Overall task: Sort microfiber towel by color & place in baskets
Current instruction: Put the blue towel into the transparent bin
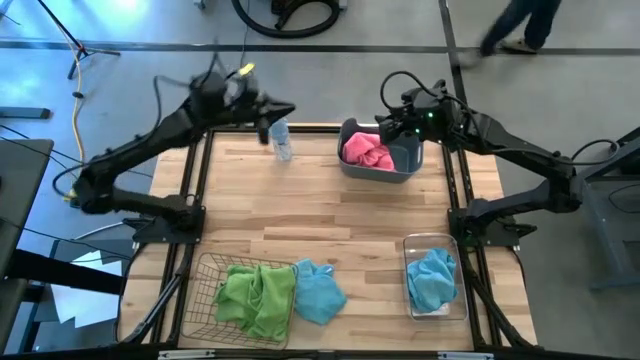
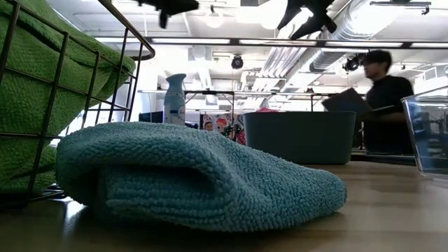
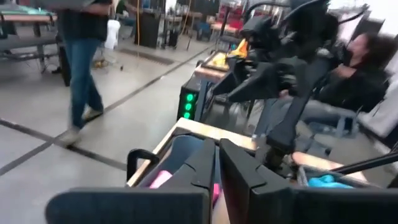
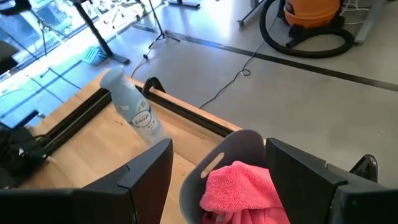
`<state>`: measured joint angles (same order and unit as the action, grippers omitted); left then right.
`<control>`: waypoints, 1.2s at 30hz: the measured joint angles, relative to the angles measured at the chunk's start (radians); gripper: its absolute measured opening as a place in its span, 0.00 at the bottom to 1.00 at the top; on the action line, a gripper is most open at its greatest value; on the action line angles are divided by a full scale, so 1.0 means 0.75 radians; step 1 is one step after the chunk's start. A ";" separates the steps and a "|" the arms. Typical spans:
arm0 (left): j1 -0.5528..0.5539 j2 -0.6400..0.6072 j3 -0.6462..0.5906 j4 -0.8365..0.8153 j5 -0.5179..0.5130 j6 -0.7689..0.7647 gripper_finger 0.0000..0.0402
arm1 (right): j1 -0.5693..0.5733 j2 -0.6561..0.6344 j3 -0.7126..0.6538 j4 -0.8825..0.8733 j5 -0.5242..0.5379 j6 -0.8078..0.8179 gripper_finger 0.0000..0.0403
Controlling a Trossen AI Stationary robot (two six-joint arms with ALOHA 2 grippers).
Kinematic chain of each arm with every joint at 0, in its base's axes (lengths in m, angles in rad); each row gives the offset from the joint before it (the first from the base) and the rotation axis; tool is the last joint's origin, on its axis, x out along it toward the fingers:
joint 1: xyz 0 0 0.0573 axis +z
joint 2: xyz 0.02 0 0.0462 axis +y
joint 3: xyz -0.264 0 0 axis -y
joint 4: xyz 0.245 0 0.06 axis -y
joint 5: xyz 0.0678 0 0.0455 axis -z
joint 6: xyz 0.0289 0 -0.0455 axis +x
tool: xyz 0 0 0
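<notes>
Left pincer (image 1: 283, 108) is raised at the far edge of the tabletop (image 1: 330, 210), well above the height of the spray bottle (image 1: 282, 141), fingers together on nothing. Right pincer (image 1: 392, 122) hovers over the blue-grey tub (image 1: 400, 167), fingers apart, empty; the pink towel (image 1: 366, 151) sits inside the tub below it. Green towel (image 1: 255, 295) fills the wire basket (image 1: 205, 275) at the near left. One blue towel (image 1: 432, 277) lies in the clear bin (image 1: 414, 243) at the near right. A second blue towel (image 1: 320, 291) is loose on the tabletop, just beside the wire basket, touching or nearly touching its side. That looks like the one piece left; it likely belongs with the other blue in the clear bin. Risks: the loose towel lies so close to the green one and the mesh that a grab there could snag wire or drag green fabric out too. Both arms are at the far side, so either must cross the board to reach it. The left pincer is well above the spray bottle but could knock it over if lowered there. A loose grip may drape the towel over the bin rim rather than inside.
</notes>
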<state>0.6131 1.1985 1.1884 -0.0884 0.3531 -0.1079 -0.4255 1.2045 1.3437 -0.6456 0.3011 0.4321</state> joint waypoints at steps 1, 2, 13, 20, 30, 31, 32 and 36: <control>-0.006 -0.053 -0.072 0.054 -0.002 -0.017 0.03 | 0.000 0.000 0.000 0.000 -0.012 -0.009 0.62; -0.014 -0.106 -0.142 0.112 -0.004 -0.035 0.02 | 0.000 0.000 0.000 -0.001 -0.028 -0.018 0.62; -0.097 -0.480 -0.649 0.507 -0.035 -0.271 0.00 | 0.000 0.000 0.000 0.036 -0.147 -0.066 0.62; -0.112 -0.573 -0.663 0.517 -0.043 -0.219 0.00 | 0.001 0.001 0.000 0.114 -0.268 -0.065 0.62; -0.112 -0.657 -0.663 0.502 -0.037 -0.192 0.00 | 0.140 0.091 0.000 0.384 -0.384 -0.070 0.62; -0.112 -0.661 -0.663 0.505 -0.025 -0.189 0.00 | 0.160 0.109 0.000 0.403 -0.384 -0.062 0.62; -0.111 -0.664 -0.663 0.506 -0.012 -0.188 0.00 | 0.181 0.126 0.000 0.422 -0.386 -0.051 0.62; -0.111 -0.665 -0.663 0.503 0.062 -0.193 0.00 | 0.273 0.207 0.000 0.475 -0.400 0.029 0.62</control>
<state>0.5297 0.6994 0.6910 0.2891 0.3993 -0.2529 -0.2205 1.3600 1.3434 -0.2895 0.0014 0.4535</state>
